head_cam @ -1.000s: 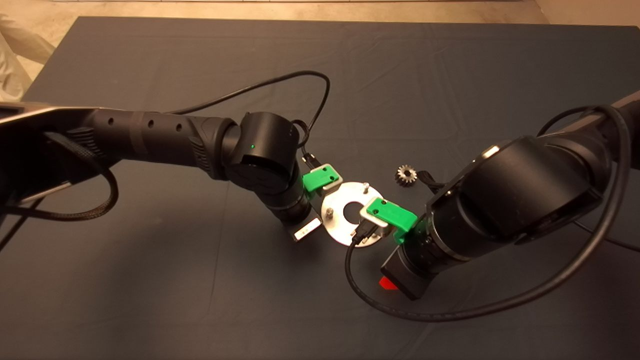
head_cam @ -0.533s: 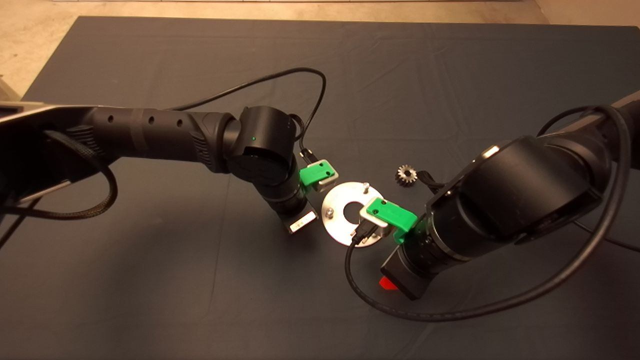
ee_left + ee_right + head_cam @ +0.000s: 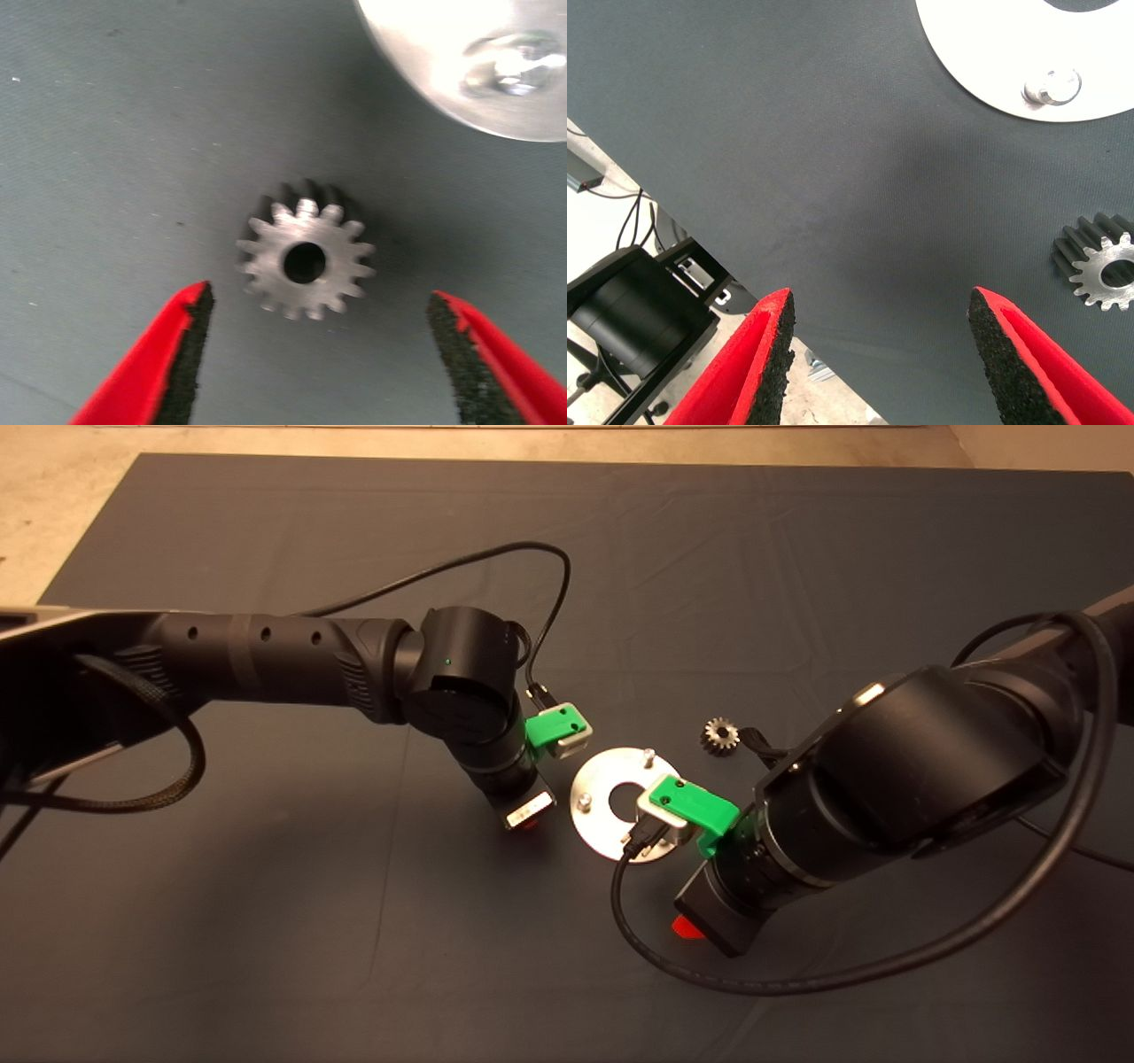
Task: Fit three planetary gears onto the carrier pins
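Left hand [image 3: 310, 354] above bore-up gear [image 3: 306, 262].

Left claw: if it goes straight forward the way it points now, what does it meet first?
Probably the planetary gear, lying flat on the mat between the open left claw fingers. How far away it is cannot be told.

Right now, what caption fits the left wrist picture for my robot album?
Open left pincer hovers over a gear lying flat on the mat, beside the disc.
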Robot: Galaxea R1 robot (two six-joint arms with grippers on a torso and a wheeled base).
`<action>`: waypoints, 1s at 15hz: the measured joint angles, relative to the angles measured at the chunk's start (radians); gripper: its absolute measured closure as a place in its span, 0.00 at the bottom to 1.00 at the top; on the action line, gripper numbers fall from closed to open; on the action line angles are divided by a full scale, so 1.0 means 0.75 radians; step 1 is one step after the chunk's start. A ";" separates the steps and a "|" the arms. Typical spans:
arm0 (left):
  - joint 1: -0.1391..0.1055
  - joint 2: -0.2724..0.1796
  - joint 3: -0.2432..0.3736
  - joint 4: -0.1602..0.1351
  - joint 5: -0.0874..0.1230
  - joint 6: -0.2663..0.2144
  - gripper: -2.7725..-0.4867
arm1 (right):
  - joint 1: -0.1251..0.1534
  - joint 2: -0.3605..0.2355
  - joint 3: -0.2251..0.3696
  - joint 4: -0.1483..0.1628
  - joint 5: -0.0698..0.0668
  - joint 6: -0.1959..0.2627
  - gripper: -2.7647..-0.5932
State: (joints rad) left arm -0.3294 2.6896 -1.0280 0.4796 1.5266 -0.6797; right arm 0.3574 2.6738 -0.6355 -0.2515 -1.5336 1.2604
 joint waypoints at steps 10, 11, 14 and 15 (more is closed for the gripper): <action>0.000 -0.011 -0.027 0.000 0.000 0.027 0.38 | 0.000 0.000 0.000 0.003 0.001 0.000 0.61; 0.000 -0.019 -0.026 0.000 -0.007 0.027 0.38 | 0.000 0.000 0.000 0.003 0.000 0.000 0.61; 0.014 -0.060 -0.026 0.001 -0.073 0.027 0.38 | 0.001 0.000 0.000 0.005 0.000 -0.001 0.61; 0.026 -0.069 -0.027 0.001 -0.071 0.027 0.38 | 0.000 0.000 0.000 0.006 0.000 -0.001 0.61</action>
State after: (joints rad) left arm -0.3098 2.6378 -1.0481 0.4800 1.4730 -0.6594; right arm 0.3574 2.6738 -0.6353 -0.2468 -1.5336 1.2600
